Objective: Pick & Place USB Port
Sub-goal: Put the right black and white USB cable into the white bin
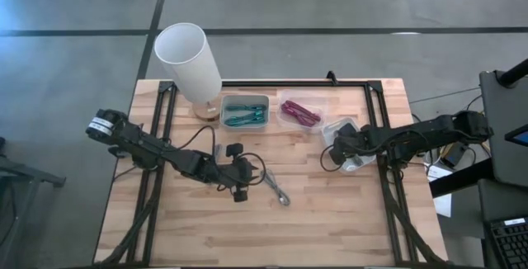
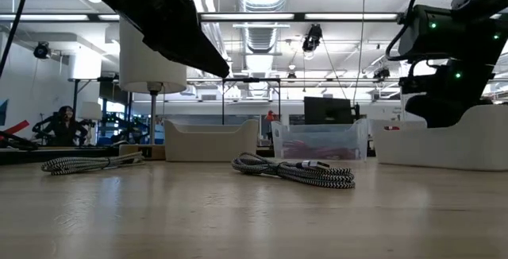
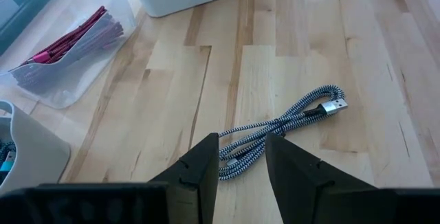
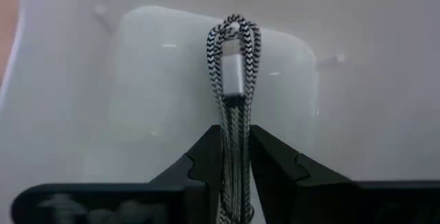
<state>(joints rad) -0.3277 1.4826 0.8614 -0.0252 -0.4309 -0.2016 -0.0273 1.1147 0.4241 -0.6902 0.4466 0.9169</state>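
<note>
The right gripper (image 1: 345, 149) is positioned over the white bin (image 1: 356, 163), which sits at the right end of the container row, right of the clear bin of red cables (image 1: 299, 112). In the right wrist view, a braided black-and-white USB cable (image 4: 234, 100) runs between the right gripper's fingers (image 4: 206, 152), its folded end and silver plug hanging above the bin's white floor. The fingers stand close on either side of the cable; whether they clamp it or have let go cannot be told.

The left gripper (image 1: 242, 176) is positioned near the table centre, in front of the teal-cable bin (image 1: 245, 112). Its fingers (image 3: 199, 169) are parted and hold nothing. A second braided USB cable (image 1: 278, 188) lies flat on the wooden table (image 1: 330, 219), just beside the left gripper.

A white lamp (image 1: 190, 63) stands left of the teal-cable bin.
</note>
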